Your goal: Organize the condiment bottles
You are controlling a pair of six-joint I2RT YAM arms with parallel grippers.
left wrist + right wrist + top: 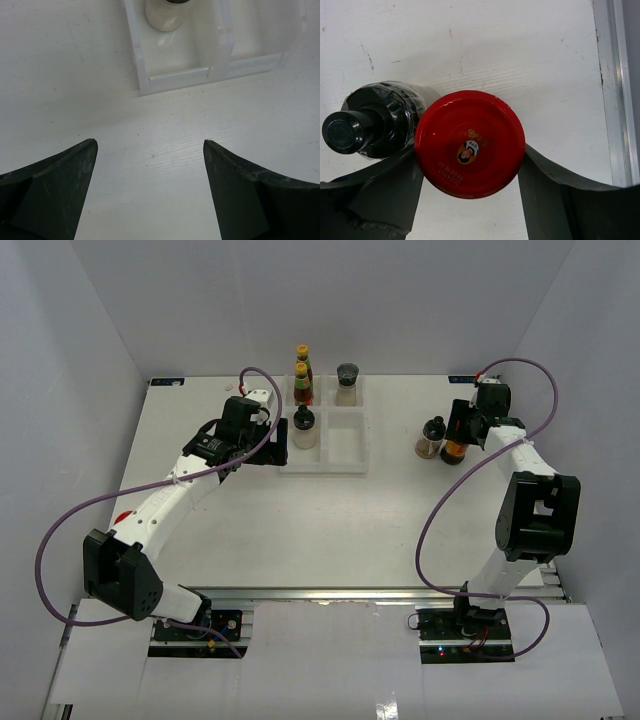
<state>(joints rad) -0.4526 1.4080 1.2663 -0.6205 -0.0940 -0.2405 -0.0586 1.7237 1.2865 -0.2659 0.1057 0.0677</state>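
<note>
My right gripper (458,432) is shut on a red-lidded amber jar (454,451) at the right of the table. In the right wrist view its fingers (395,185) press both sides of the jar's red lid (470,142). A black-capped shaker (432,437) stands touching the jar on its left, and it also shows in the right wrist view (375,122). Two slim red sauce bottles (303,372), a grey-lidded shaker (347,381) and another black-capped shaker (305,427) stand in the white divided tray (345,468). My left gripper (268,445) is open and empty beside the tray's left side (175,80). The second amber jar is not clearly in view.
The tray's front right compartment (345,443) holds nothing. A small red patch (122,518) shows beside the left arm's lower link, and I cannot tell what it is. White walls close the table on the left, back and right. A metal rail (620,90) runs along the front edge.
</note>
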